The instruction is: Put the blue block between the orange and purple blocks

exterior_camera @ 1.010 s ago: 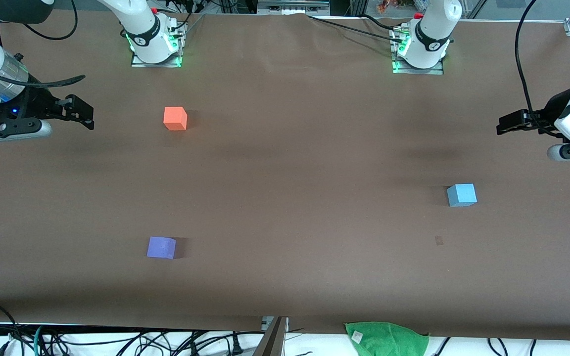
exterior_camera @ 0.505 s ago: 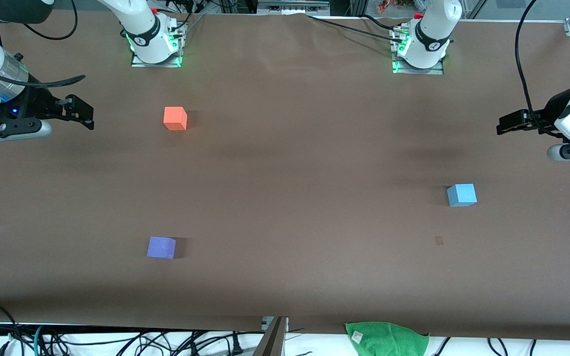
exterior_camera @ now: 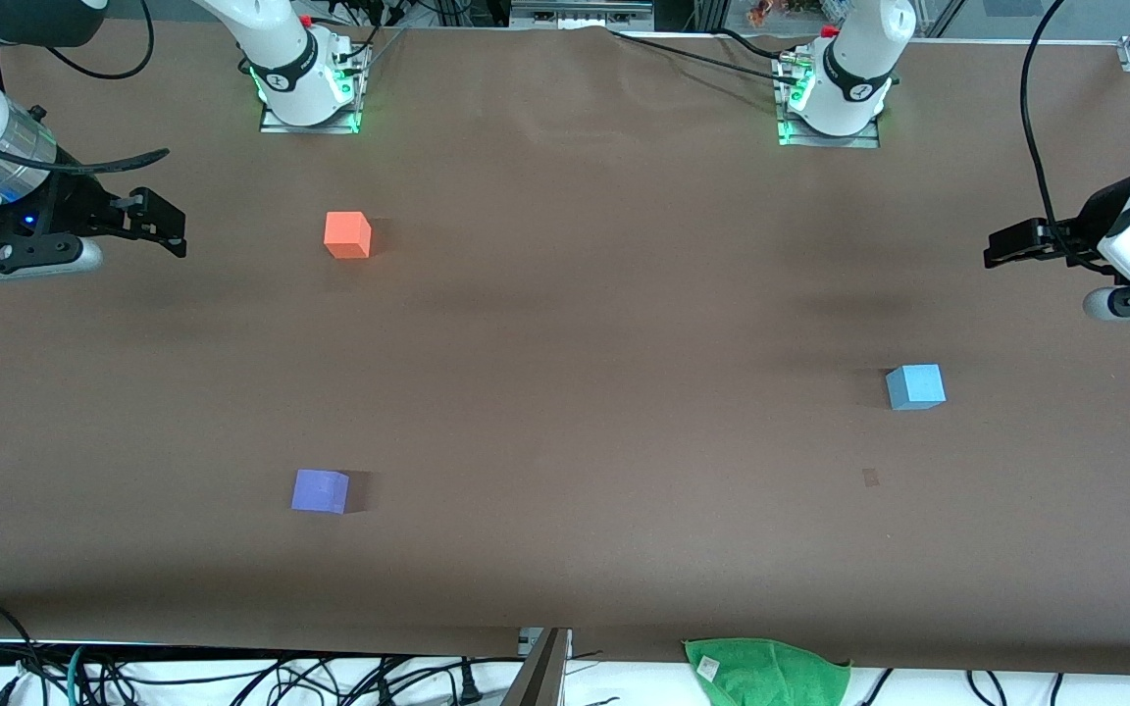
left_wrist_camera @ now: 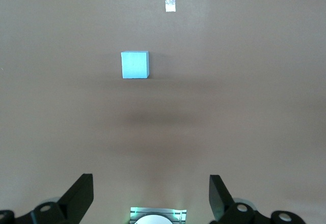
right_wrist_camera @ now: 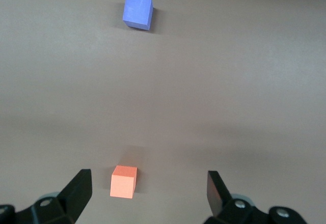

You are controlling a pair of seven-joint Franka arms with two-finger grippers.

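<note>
The light blue block point(exterior_camera: 915, 386) lies on the brown table toward the left arm's end; it also shows in the left wrist view point(left_wrist_camera: 135, 64). The orange block point(exterior_camera: 347, 235) lies toward the right arm's end, and the purple block point(exterior_camera: 320, 491) lies nearer to the front camera than it. Both show in the right wrist view: the orange block point(right_wrist_camera: 124, 181) and the purple block point(right_wrist_camera: 138, 11). My left gripper point(exterior_camera: 997, 247) is open and empty, up over the table's edge at its own end. My right gripper point(exterior_camera: 173, 227) is open and empty, up over its own end.
A green cloth point(exterior_camera: 769, 672) lies at the table's front edge. A small square mark point(exterior_camera: 870, 478) sits on the table near the blue block. Cables point(exterior_camera: 231, 677) run along the front edge. The two arm bases point(exterior_camera: 308, 88) stand on the table.
</note>
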